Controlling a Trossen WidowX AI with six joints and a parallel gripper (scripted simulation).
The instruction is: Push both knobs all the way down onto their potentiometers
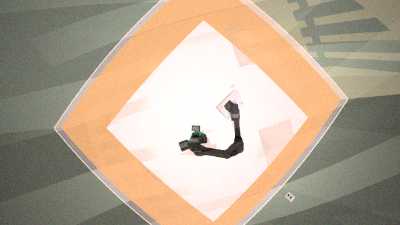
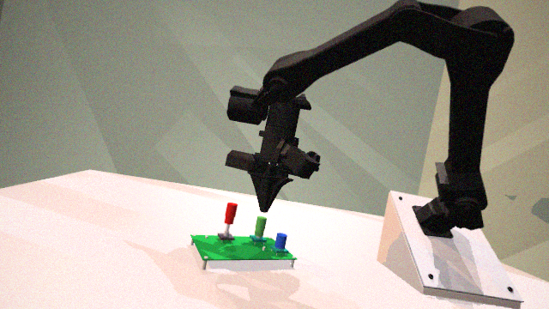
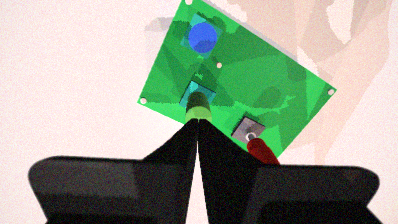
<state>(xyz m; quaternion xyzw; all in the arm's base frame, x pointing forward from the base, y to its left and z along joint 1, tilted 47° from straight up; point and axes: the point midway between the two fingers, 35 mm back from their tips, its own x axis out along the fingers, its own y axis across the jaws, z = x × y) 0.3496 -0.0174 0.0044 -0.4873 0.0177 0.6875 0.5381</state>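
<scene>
The green circuit board (image 2: 214,252) (image 3: 265,70) stands on short legs. A red knob (image 2: 231,213) (image 3: 263,152) sits high on its pale shaft (image 2: 227,228), well above its dark potentiometer (image 2: 225,236) (image 3: 245,129). A green knob (image 2: 260,227) (image 3: 198,106) stands upright with its lower end at its teal potentiometer (image 3: 191,90). A shorter blue knob (image 2: 280,241) (image 3: 202,37) stands low at the board's corner over another teal potentiometer. My gripper (image 2: 264,210) (image 3: 198,125) is shut and empty. Its tips point down just above the green knob, with a small gap in the exterior view.
The arm (image 1: 217,152) (image 2: 356,43) reaches over the table from its sloped white base block (image 2: 472,266) (image 1: 236,94). Small pale posts show on the board, one (image 3: 219,65) between the blue and green knobs. The red knob stands close beside the fingers in the wrist view.
</scene>
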